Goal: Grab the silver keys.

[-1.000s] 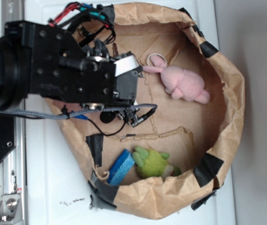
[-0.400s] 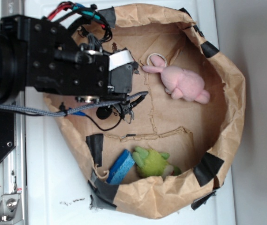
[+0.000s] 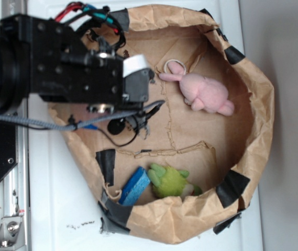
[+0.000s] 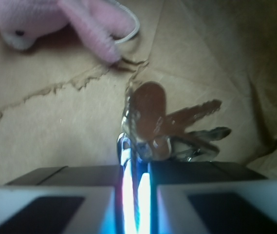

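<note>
The silver keys [image 4: 170,130] hang fanned out just ahead of my gripper [image 4: 136,170], whose jaws are shut on the thin ring that joins them. In the exterior view the silver keys [image 3: 142,121] dangle below the black gripper [image 3: 136,107] over the left part of the brown paper bag's floor [image 3: 201,130]. The keys seem to hang a little above the paper. A pink plush [image 4: 55,19] lies beyond them, apart from the keys.
The paper bag's crumpled rim [image 3: 258,94] rings the work area. The pink plush [image 3: 206,93] lies at the upper right inside, and a green plush [image 3: 170,181] and a blue block [image 3: 134,186] lie at the near wall. Cables [image 3: 112,133] hang under the arm.
The gripper has moved left and slightly up in the exterior view, carrying the keys with it away from the bag's middle. The plush toys and block stayed put.
</note>
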